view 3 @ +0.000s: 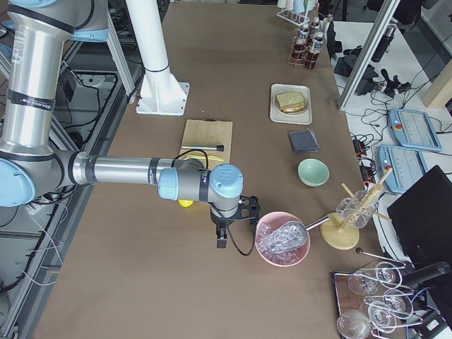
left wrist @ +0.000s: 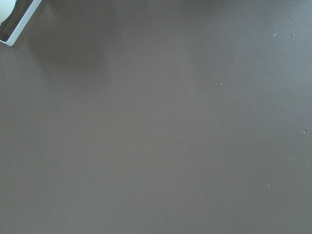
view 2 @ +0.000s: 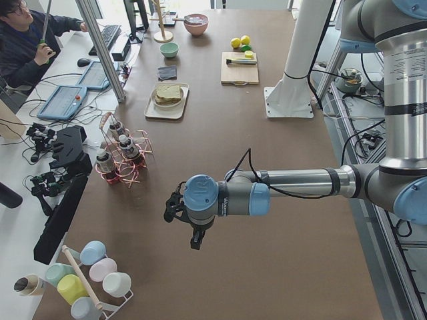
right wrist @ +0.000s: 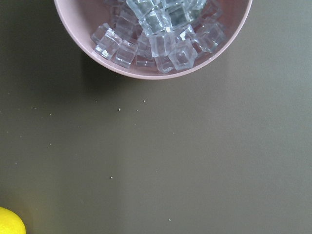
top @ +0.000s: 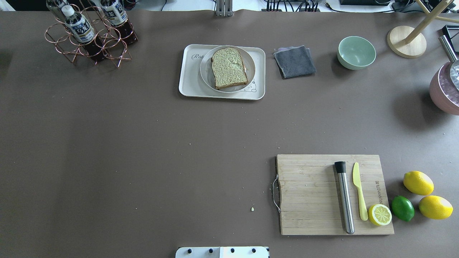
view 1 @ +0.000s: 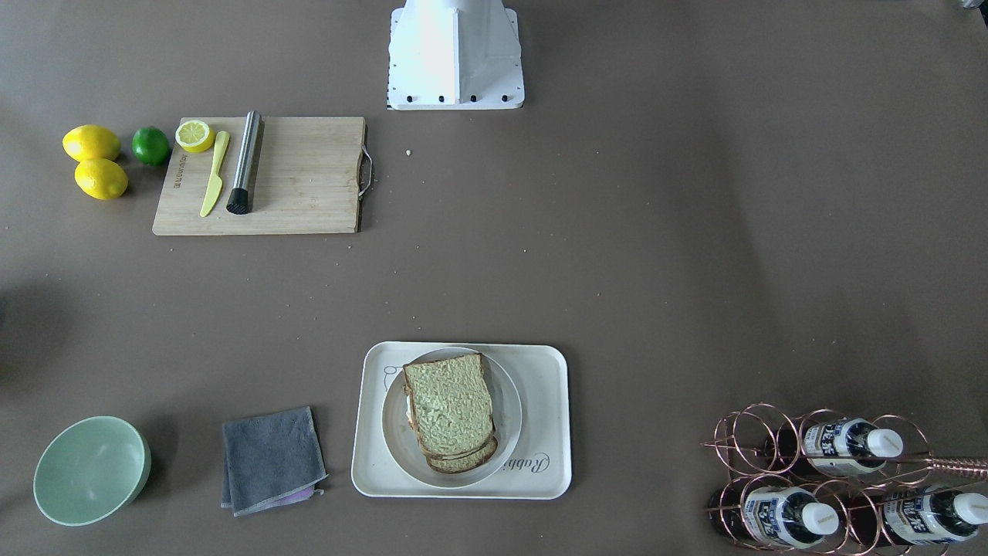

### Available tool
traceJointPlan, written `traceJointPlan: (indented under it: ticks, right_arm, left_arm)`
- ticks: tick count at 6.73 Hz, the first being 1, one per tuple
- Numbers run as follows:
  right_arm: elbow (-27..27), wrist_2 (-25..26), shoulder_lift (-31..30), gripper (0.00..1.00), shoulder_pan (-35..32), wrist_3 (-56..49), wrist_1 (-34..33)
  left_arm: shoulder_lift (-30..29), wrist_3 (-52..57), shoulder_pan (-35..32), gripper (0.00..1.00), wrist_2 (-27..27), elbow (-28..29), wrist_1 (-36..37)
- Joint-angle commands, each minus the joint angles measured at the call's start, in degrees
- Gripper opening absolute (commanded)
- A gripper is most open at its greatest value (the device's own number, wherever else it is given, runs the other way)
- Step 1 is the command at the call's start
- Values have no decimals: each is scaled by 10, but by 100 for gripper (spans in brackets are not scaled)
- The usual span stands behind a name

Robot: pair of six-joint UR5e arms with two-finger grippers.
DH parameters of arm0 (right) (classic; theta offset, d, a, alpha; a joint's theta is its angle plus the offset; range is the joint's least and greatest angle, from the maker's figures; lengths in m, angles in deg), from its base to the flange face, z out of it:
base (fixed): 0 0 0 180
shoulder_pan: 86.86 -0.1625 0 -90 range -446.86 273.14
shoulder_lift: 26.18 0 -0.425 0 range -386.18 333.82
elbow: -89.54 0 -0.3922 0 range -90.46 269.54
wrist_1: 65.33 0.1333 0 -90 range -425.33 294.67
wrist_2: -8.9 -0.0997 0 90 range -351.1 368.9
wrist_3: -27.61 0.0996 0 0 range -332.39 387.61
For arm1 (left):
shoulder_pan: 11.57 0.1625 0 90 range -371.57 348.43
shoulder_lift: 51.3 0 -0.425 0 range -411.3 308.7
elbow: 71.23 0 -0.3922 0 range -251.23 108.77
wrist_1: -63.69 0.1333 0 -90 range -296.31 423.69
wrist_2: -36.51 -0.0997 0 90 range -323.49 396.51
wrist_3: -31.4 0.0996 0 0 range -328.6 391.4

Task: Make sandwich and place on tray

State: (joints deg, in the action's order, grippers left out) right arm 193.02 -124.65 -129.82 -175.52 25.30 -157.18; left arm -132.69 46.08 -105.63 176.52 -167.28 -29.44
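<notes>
Position, left claw [view 2: 195, 239]: hangs above the counter [top: 143, 143] at the robot's left end, on a forearm stretched out level. It shows in the side view only, and the jaws stand wide. Its wrist camera gives brown counter and a few crumbs.

Position, right claw [view 3: 221, 239]: hangs above the counter at the robot's right end, just beside a pink bowl [right wrist: 68, 19] heaped with ice cubes [right wrist: 156, 29]. Again side view only, and the jaws stand wide too. Its wrist camera has the pink bowl at the top of the picture.

Both are well apart from the sandwich [view 1: 449, 405]. It is two slices stacked, with dark crusts and a pale green-beige face up, the top slice a little askew on the lower. It lies on a round white plate [view 1: 512, 401], and the plate sits inside the tray [view 1: 544, 371], on the side of the counter away from the robot, about mid-length.

Toward the robot's right of the tray: a folded grey cloth [top: 294, 61], then a green bowl [top: 356, 52]. Toward its left: a copper rack [view 1: 957, 466] holding bottles [view 1: 849, 445].

Near the robot, right side: a wooden board [top: 308, 193] carrying a steel muddler [top: 345, 200], a yellow knife [top: 359, 195] and a half lemon [top: 380, 214]. A lime [top: 402, 208] and two lemons [top: 418, 182] lie just off its end.
</notes>
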Motion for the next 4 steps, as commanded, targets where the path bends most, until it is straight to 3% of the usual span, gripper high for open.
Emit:
traceJointPlan:
  ticks: [1, 4]
  right_arm:
    - [-3, -11, -2, 100, 0, -1, 0]
    - [-6, -12, -3, 100, 0, -1, 0]
  left_arm:
    - [0, 0, 0, 98, 0, 0, 0]
    - [0, 1, 1, 98, 0, 0, 0]
